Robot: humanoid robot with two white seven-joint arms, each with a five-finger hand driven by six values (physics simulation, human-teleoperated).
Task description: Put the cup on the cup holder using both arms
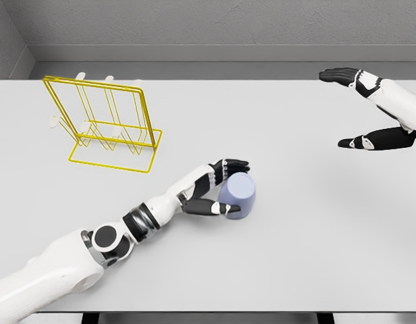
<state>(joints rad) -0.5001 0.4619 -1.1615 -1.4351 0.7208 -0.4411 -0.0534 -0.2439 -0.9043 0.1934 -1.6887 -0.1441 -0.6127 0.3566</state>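
Head view of a white surface [296, 270] seen from above. A pale lavender cup [238, 196] is standing near the middle of the surface, slightly toward the front, and is being gripped from its left side by the left hand [218, 187]: dark fingers [236, 164] are being curled over the cup's upper rim while the thumb is being pressed against its lower side. The left arm is being extended from the lower left corner across the surface. A yellow wire cup holder [107, 125] is being shown at the far left of the surface, well apart from the cup, its upright frame tilted slightly and its base resting flat. The right hand [370, 108] is being held at the far right, above the surface and well apart from the cup, spread wide and holding nothing.
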